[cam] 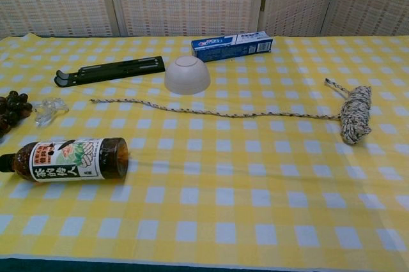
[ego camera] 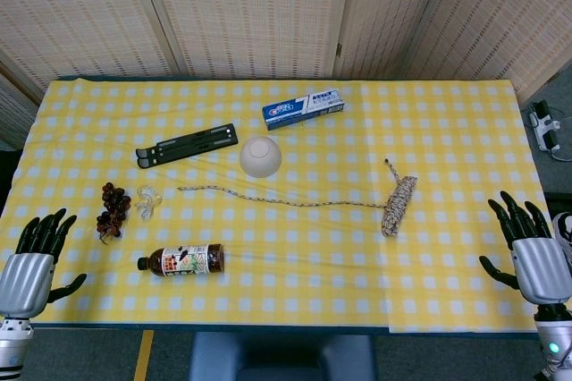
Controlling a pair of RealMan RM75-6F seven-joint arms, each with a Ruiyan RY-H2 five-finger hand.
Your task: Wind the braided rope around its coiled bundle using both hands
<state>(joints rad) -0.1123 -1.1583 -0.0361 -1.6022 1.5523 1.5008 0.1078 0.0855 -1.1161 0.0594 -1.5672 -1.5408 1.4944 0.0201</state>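
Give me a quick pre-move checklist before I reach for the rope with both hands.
1. Left hand free, fingers apart: ok.
2. Right hand free, fingers apart: ok.
3. Coiled bundle unobstructed, nearer the right hand: ok.
4. Loose rope tail lies stretched out, free of the upturned bowl: ok.
5. Bottle and grapes clear of the tail's path: ok, but close to the left hand.
6. Whether the bundle's wraps are tight: cannot tell.

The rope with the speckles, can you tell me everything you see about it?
The speckled cream-and-dark braided rope lies on the yellow checked tablecloth. Its right part is wound into a small, elongated coiled bundle, with a short end sticking out on the far side. One long, thin tail runs leftward, nearly straight, ending just past the upside-down white bowl. Neither hand touches it.
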